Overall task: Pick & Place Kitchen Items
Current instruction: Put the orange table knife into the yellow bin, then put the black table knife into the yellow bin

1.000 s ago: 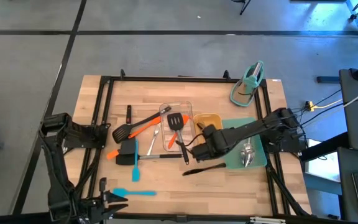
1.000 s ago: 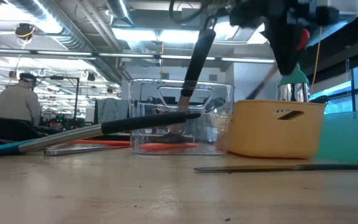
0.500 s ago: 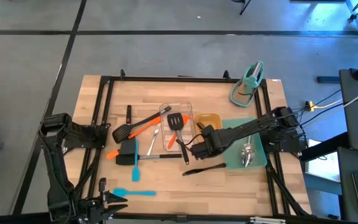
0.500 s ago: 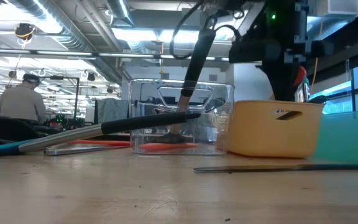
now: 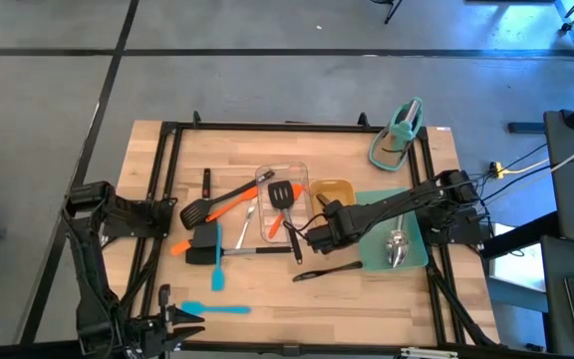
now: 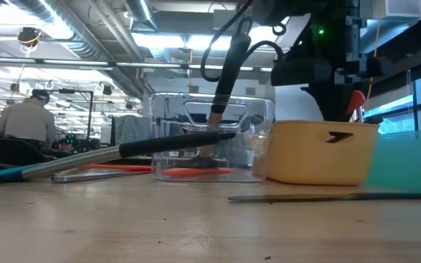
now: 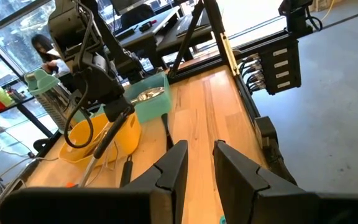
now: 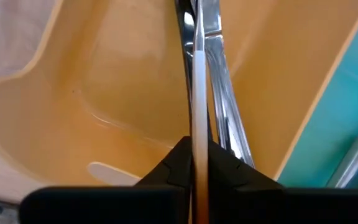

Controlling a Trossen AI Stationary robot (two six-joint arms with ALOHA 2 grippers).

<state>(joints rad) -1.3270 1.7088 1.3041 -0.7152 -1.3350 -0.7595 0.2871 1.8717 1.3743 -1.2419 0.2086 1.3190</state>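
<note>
My right gripper stands over the yellow tray, shut on a thin steel utensil that shows edge-on and reaches down into the tray. In the low view the tray wall hides the utensil's lower end. Steel spoons lie in the teal tray. A black slotted turner lies in the clear tray. My left gripper waits open at the table's left side, with nothing between its fingers. My right gripper pinches the utensil's thin pale edge between its two fingers. The fingers come from above, pointing steeply down, and the utensil runs on past them into the yellow tray. I cannot tell whether its lower end rests on the tray floor.
A black turner and an orange spatula lie left of the clear tray. A long black utensil lies on the wood near the teal tray, and a blue spatula near the front edge. A teal stand is at the far right.
My right gripper has come down with the utensil toward the yellow tray. The utensil's lower end, which showed above the tray wall in the low view, has sunk behind it.
</note>
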